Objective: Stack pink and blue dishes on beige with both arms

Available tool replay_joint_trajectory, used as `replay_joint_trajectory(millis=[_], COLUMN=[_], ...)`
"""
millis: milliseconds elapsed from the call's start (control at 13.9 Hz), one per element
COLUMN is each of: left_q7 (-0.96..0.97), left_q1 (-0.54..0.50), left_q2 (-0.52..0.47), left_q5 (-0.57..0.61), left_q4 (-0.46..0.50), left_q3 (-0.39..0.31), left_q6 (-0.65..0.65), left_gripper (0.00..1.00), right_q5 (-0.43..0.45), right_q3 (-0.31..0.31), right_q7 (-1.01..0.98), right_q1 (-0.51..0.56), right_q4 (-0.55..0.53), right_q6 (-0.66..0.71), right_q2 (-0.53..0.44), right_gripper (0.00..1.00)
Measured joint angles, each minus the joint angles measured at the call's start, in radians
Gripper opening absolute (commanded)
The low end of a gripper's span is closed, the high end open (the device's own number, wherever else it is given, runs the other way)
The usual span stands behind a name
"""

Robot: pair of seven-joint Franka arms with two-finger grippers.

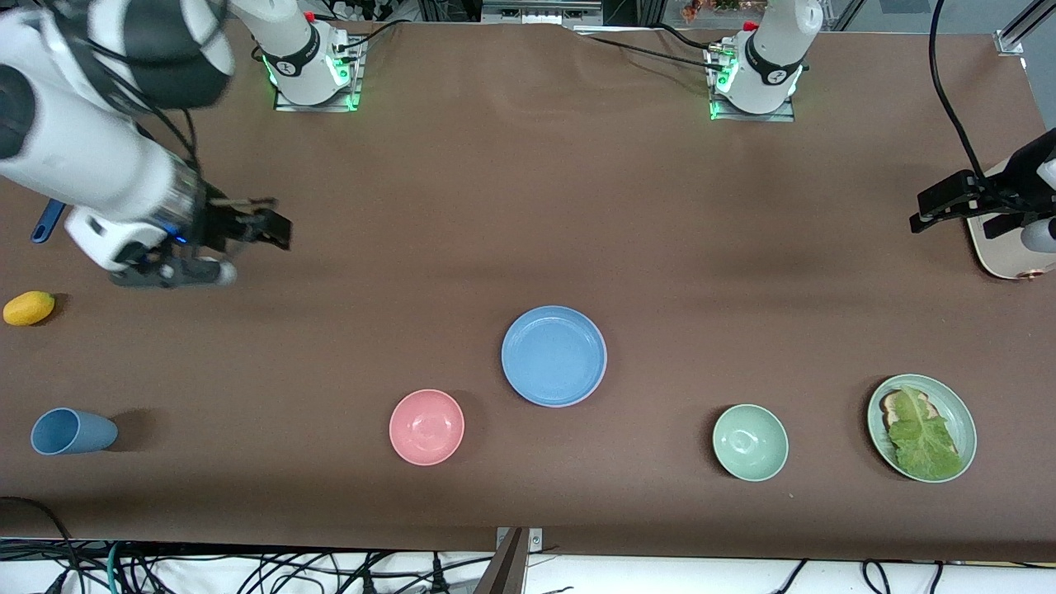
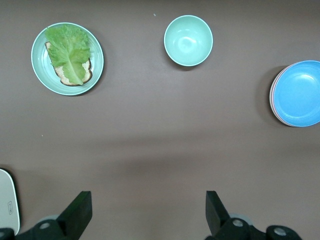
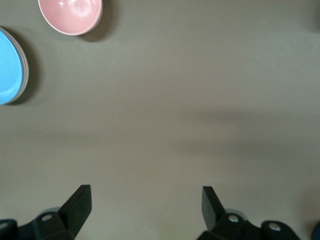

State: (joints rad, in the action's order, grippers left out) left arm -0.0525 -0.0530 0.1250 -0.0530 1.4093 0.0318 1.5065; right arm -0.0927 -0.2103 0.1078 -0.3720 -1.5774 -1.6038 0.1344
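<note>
The blue dish [image 1: 553, 355] lies face up near the middle of the table, on top of a stack. In the left wrist view a thin pink rim [image 2: 272, 95] of the pink dish shows under the blue dish [image 2: 300, 93]. The beige plate is hidden. My right gripper [image 1: 276, 229] hangs open and empty over bare cloth toward the right arm's end of the table, its fingers [image 3: 80, 205] wide apart. My left gripper [image 1: 917, 212] hangs open and empty at the left arm's end, beside the toaster, with its fingers [image 2: 80, 212] spread.
A pink bowl [image 1: 426, 426], a green bowl [image 1: 750, 442] and a green plate [image 1: 957, 417] with toast and lettuce lie near the front edge. A blue cup [image 1: 73, 431] lies on its side. A yellow lemon [image 1: 29, 308] and a cream toaster [image 1: 1011, 252] sit at the table's ends.
</note>
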Motion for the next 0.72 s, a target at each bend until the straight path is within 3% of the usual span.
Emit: replay_joint_trajectory(millis=[288,504,719], left_q7=[0.000,0.000,0.000], left_q1=[0.000,0.000,0.000], left_q2=[0.000,0.000,0.000], left_q5=[0.000,0.000,0.000], left_q4=[0.000,0.000,0.000], left_q3=[0.000,0.000,0.000], left_q6=[0.000,0.000,0.000], left_gripper=[1.00,1.00,1.00], right_q5=[0.069,0.089,0.089], right_q3=[0.049,0.113,0.118], right_q7=[-0.081,-0.081,-0.081], right_q1=[0.101,0.143,0.149], right_q4=[-0.062,-0.068,-0.068], right_q6=[0.078,0.095,0.099], right_q2=[-0.142,-0.169,-0.170], right_gripper=[0.99,0.99,1.00])
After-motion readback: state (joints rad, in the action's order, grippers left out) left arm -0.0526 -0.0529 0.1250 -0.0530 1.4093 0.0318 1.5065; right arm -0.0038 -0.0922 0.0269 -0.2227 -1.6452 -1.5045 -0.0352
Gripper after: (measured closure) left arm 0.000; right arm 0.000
